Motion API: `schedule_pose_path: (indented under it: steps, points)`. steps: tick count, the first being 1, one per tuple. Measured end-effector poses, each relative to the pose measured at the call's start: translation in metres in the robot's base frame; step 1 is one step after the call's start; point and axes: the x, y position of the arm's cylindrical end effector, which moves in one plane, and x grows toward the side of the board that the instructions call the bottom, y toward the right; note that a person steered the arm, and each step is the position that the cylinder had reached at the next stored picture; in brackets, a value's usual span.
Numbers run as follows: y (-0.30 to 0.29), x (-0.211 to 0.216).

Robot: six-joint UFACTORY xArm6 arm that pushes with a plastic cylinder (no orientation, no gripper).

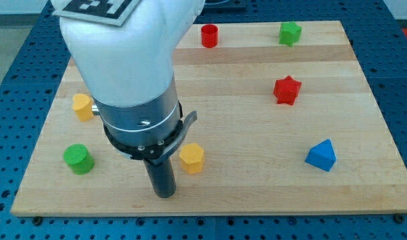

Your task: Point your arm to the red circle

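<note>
My tip (165, 194), a bare rod clamped on nothing, rests on the wooden board (257, 193) just left of and below the yellow hexagon block (191, 159). From that hexagon, the red circle (209, 35) sits far up, near the board's top edge, untouched.

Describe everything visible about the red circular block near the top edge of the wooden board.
The red circular block is a short, upright cylinder with what looks like a hollow or recessed top, smooth and plastic-like. It stands on the light wooden board near the view's top edge, left of the green star-shaped block. Nothing touches it. My tip is far off, near the view's bottom, beside the yellow hexagonal block.
</note>
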Motion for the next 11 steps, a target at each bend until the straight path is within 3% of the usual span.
schedule_pose_path:
  steps: [4, 5, 6, 8, 10, 11]
  points:
    - [0.001, 0.009]
    - [0.077, 0.006]
    - [0.092, -0.046]
    - [0.083, -0.199]
    - [0.111, -0.276]
    - [0.131, -0.357]
